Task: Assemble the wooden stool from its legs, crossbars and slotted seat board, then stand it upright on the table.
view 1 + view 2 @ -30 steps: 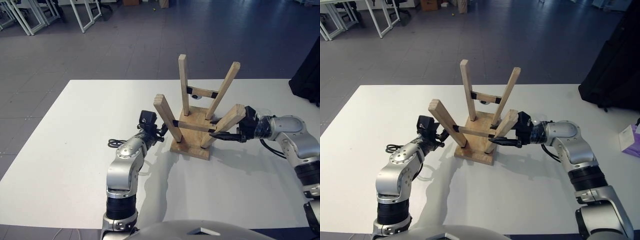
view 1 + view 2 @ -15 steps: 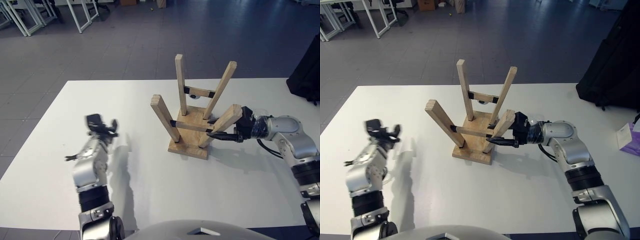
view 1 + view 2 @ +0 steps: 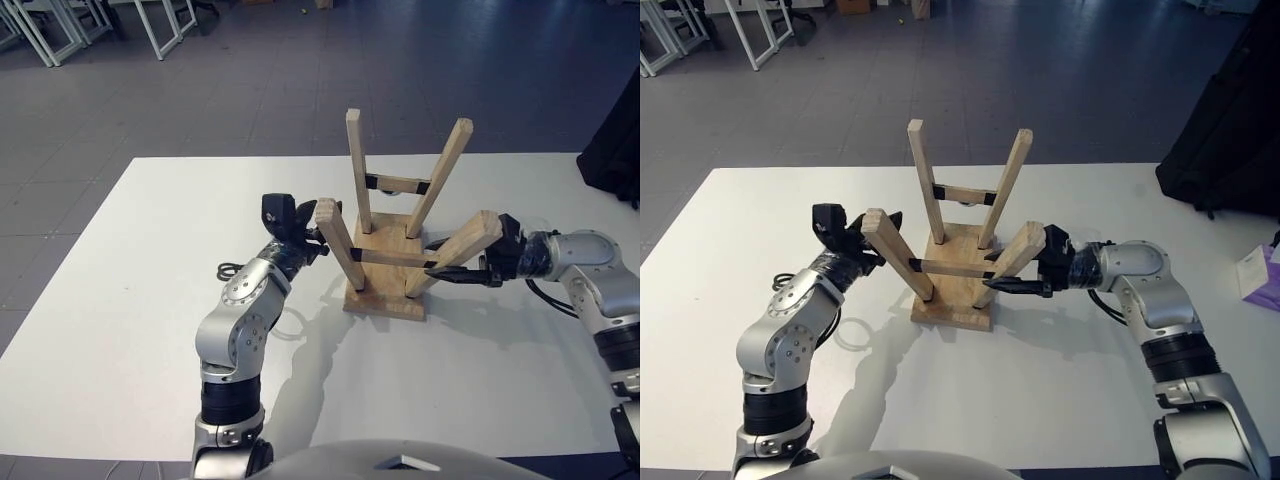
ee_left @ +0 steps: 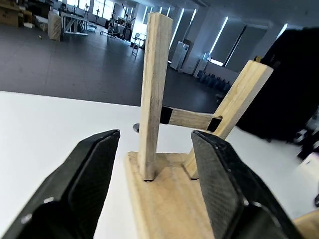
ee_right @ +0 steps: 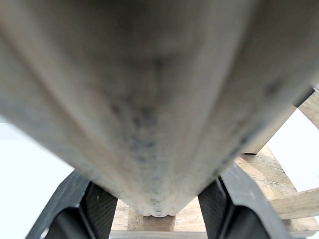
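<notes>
Right gripper (image 3: 1012,281) clamps near leg (image 3: 1020,256), steadying inverted stool (image 3: 950,302). Left gripper (image 4: 155,137) gapes, opposite leg (image 4: 154,74) outside its fingers (image 4: 92,174) (untouched; probably pre-grasp).

The two eye views are looking from the robot's head, forward and down, from well behind both grippers. They are sharing nearly the whole scene: the white table (image 3: 120,300), the upturned stool (image 3: 385,298), the left gripper (image 3: 305,238) and the right gripper (image 3: 465,272). The left wrist camera is sitting just behind the left gripper's fingers (image 4: 94,169) and is facing out between them, near to one leg (image 4: 152,94) and the seat board (image 4: 164,209). The right wrist camera is looking along the right gripper's fingers (image 5: 94,209), extremely close to the clamped leg (image 5: 149,99) between them, and is also catching the seat board beyond the fingertips.
</notes>
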Controlling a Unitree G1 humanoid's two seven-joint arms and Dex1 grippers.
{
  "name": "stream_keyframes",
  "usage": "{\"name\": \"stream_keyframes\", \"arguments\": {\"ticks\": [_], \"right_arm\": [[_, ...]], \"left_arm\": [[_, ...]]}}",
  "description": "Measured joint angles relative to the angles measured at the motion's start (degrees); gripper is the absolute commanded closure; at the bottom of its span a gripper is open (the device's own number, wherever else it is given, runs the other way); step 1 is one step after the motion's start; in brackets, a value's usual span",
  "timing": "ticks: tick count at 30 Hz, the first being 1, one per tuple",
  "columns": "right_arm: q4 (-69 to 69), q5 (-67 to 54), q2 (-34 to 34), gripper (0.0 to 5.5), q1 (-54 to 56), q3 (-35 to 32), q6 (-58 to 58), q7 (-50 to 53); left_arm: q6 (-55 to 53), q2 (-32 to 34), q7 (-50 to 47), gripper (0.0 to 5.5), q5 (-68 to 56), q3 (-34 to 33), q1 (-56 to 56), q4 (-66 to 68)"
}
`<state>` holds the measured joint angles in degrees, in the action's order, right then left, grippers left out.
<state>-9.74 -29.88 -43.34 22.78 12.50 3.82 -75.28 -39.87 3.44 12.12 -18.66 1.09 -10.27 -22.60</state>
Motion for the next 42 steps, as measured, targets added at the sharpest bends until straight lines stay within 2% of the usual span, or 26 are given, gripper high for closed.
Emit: {"name": "stream_keyframes", "arguments": {"ticks": [4, 10, 16, 17, 20, 26, 32, 35, 38, 39, 40, 42], "right_arm": [[0.6, 0.5, 0.1, 3.48, 0.4, 1.7, 0.6, 1.3], [0.7, 1.8, 2.7, 3.48, 3.5, 4.4, 2.5, 3.2], [-7.8, 5.6, 8.5, 3.48, 10.4, 6.9, -1.5, 2.4], [-10.0, 6.8, 9.8, 3.11, 11.9, 7.0, -2.4, 2.4], [-16.3, 15.3, 11.5, 2.56, 14.4, 10.0, -3.5, 4.0], [-20.2, 21.0, 12.4, 1.59, 15.0, 10.2, -7.6, 1.0], [-20.0, 26.7, 5.4, 1.59, 14.7, 10.8, -10.5, -4.3], [-19.0, 28.9, 1.6, 1.59, 11.3, 8.1, -11.2, -0.8], [-16.9, 30.0, 0.2, 2.00, 8.7, 2.6, -8.2, 8.4], [-14.9, 29.5, 0.4, 2.31, 8.0, 0.0, -6.4, 11.7], [-9.0, 26.2, 2.3, 2.45, 6.1, -7.0, -1.2, 20.1], [-0.3, 20.9, 5.5, 2.45, 5.4, -15.2, 6.8, 29.6]], "left_arm": [[-1.3, 3.8, -0.3, 2.80, 6.5, 5.3, 0.0, 4.4], [-1.3, 4.1, -2.0, 2.80, 8.4, 4.0, 0.0, 5.7], [-1.2, 5.8, -2.5, 2.80, 10.4, 2.4, 1.3, 6.5], [-1.3, 6.1, -2.5, 2.83, 10.7, 2.4, 2.0, 7.0], [-1.3, 6.0, -1.6, 2.83, 10.7, 3.4, 2.5, 7.7], [-1.3, 5.7, -1.5, 2.83, 10.8, 4.3, 3.1, 8.5], [-1.2, 4.2, -1.2, 2.83, 10.4, 5.9, 3.4, 8.4], [-1.1, 4.3, -1.1, 2.83, 10.3, 5.8, 3.5, 8.2], [-1.1, 4.5, -1.2, 2.83, 10.3, 5.4, 4.1, 7.8], [-1.1, 4.6, -1.2, 2.83, 10.3, 5.3, 4.2, 7.6], [-1.1, 4.8, -1.3, 2.83, 10.3, 5.2, 4.8, 7.4], [-1.1, 4.9, -1.3, 2.83, 10.3, 5.0, 5.9, 7.0]]}}
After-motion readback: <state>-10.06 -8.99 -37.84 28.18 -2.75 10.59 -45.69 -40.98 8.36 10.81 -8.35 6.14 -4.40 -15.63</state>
